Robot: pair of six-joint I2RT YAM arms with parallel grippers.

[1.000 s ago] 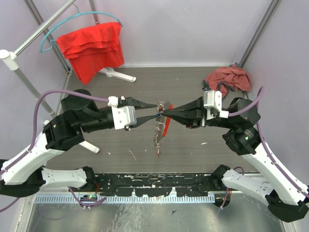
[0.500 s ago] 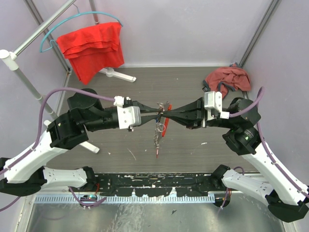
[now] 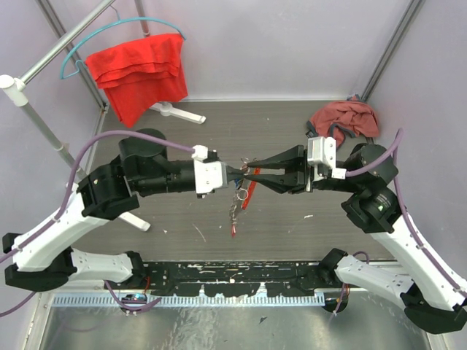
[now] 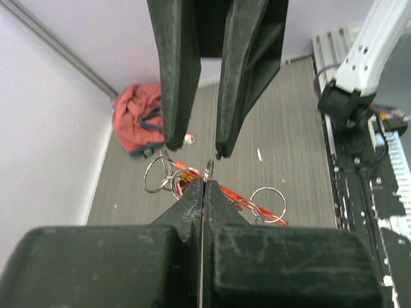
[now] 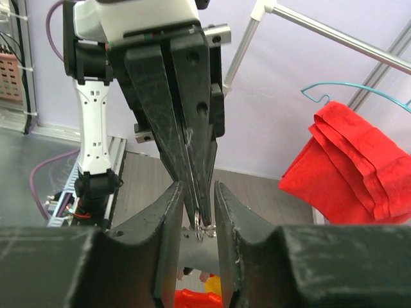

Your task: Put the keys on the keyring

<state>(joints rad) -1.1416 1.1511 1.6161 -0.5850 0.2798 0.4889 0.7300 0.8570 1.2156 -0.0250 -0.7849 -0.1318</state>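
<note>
Walls pale lavender, evenly lit. Tabletop grey wood-grain.
Upper left: red cloth on teal hanger, beside white rack pole.
Upper right corner: crumpled dusty-red cloth.
Bottom: black rail.

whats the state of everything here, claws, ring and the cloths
left claw, shut, pinching the keyring
right claw, open, jaws straddling the left claw's tip
keyring, held off the table, rest of it dangling
red cloth, draped over the hanger
pink cloth, crumpled on the table
</note>
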